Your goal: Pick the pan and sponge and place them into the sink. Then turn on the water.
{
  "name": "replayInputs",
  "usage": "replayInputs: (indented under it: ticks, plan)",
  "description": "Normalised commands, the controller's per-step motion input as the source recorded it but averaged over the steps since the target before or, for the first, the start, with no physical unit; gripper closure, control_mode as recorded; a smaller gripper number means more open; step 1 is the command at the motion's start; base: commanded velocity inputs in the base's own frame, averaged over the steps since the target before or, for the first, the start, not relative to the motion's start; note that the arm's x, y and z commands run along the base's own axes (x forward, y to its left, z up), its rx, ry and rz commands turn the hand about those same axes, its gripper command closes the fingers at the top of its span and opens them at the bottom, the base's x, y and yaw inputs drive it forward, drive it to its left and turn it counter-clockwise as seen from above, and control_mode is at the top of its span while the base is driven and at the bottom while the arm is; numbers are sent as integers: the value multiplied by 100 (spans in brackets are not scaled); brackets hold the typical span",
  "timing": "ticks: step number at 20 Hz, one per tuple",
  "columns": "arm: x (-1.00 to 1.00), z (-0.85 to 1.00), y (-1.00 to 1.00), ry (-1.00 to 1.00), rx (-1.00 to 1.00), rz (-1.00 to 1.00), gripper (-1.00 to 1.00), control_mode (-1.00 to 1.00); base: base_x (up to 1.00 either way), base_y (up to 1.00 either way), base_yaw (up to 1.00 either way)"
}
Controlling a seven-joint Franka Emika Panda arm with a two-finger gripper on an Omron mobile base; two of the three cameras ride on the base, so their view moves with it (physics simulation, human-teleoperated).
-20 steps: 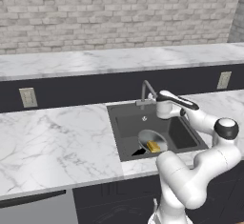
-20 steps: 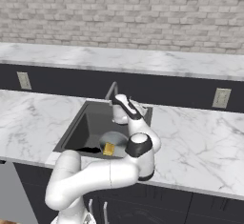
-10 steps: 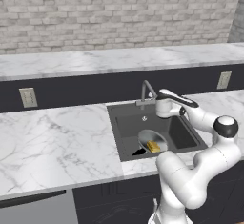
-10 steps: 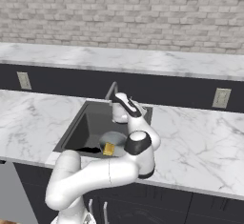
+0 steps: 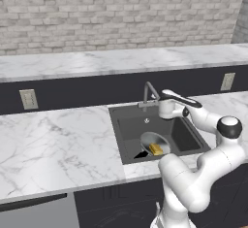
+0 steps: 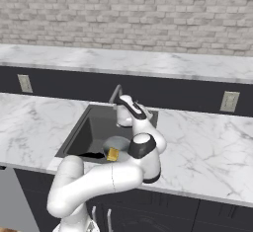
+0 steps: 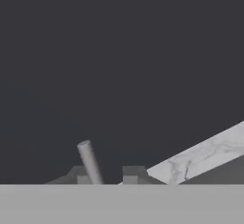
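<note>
The dark sink (image 5: 127,139) (image 6: 81,135) holds the silver pan (image 5: 149,139) (image 6: 118,143), and the yellow sponge (image 5: 156,149) (image 6: 112,154) lies in the pan. The pan's black handle points to the basin's front left. The arched faucet (image 5: 149,92) (image 6: 116,94) stands at the sink's back rim. My gripper (image 5: 159,106) (image 6: 120,111) (image 7: 106,174) hovers partly open right beside the faucet's base. In the hand view a thin grey rod (image 7: 89,162) rises between my fingertips (image 7: 132,172), close to the left one. The water is out of view.
Marble counter (image 5: 53,139) (image 6: 207,147) flanks the sink on both sides. A higher marble ledge (image 5: 97,59) runs along the brick wall behind. Wall outlets (image 5: 28,98) (image 5: 225,81) sit on the dark backsplash, which rises just behind the faucet.
My hand has risen a little and its jaws have drawn slightly closer. Pan and sponge have stayed put.
</note>
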Motion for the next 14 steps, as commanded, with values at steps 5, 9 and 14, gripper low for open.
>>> replayInputs:
  ticks: [5,9,14]
  plan:
    - [-11,-3,-53,3,10,-5,100,-100,0,0,0]
    - [-22,-5,-55,5,9,-4,100,-100,0,0,0]
    - [-30,-14,-57,7,8,-2,100,-100,0,0,0]
